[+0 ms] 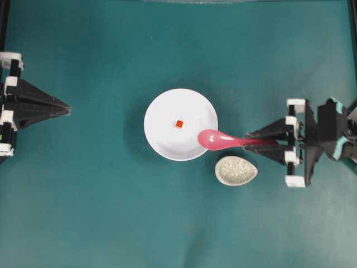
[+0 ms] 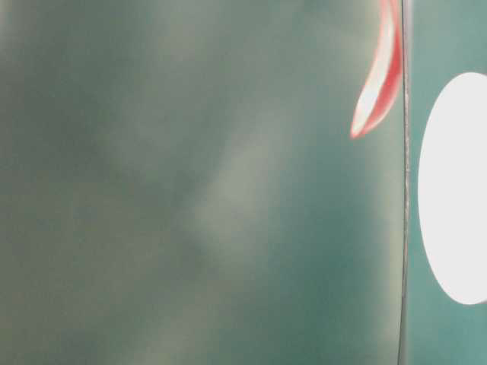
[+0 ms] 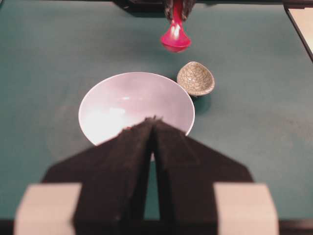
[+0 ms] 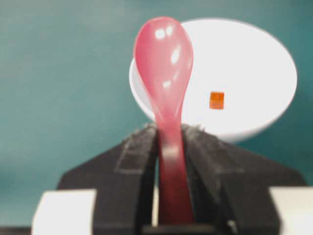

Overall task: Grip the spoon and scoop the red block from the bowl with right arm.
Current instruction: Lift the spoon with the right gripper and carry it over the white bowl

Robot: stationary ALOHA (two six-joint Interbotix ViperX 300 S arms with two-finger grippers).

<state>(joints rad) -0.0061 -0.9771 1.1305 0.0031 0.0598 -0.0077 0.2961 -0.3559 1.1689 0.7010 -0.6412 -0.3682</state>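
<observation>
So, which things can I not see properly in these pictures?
- Red block: hidden in the left wrist view behind the left gripper.
- Bowl: cut off by the right edge in the table-level view, overexposed.
- Spoon: there blurred, cut by the top edge.
- Right gripper: absent there.

Black pointed hands [image 1: 251, 134] — white brackets, teal patches.

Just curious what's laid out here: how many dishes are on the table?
2: a white bowl at the table's middle holding a red block, and a small speckled egg-shaped dish just beside it. None seem hidden.
</observation>
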